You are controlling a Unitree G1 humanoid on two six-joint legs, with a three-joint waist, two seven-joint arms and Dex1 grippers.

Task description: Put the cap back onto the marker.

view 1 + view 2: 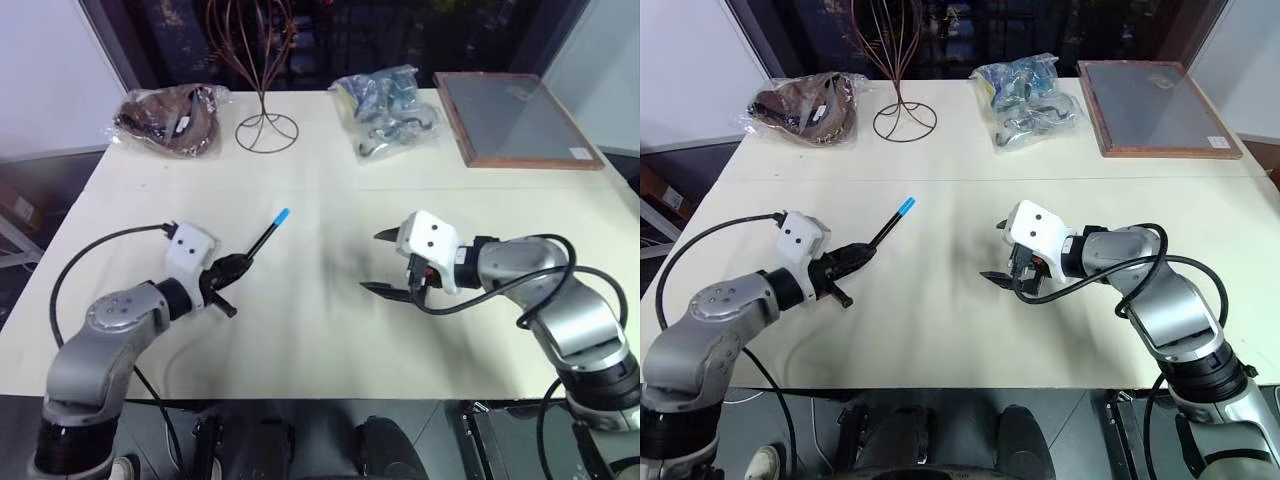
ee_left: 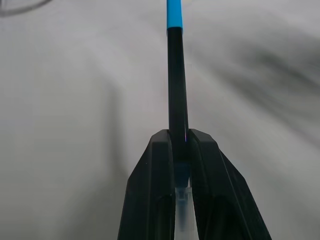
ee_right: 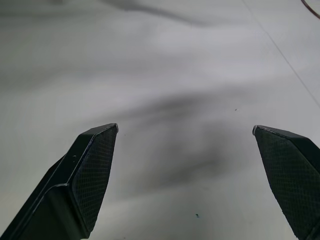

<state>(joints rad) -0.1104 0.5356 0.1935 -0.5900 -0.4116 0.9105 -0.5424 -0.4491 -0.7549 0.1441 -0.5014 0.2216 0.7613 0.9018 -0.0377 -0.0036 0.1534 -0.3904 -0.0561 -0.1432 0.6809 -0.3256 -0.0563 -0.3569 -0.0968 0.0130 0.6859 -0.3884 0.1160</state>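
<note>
The left end effector [image 1: 232, 268] is clamped on the marker [image 1: 262, 241] above the table's [image 1: 320, 330] left half, cap [image 1: 283, 215] seated. The right end effector [image 1: 388, 262] is fully spread, empty. Confirm cap seating; lower gently.

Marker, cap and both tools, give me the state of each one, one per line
marker: gripped in the left tool, held above the table, blue end pointing away from the robot.
cap: seated on the marker's far end.
left tool: shut on the marker.
right tool: open wide, nothing between its fingers.
table: bare beneath both tools.
</note>
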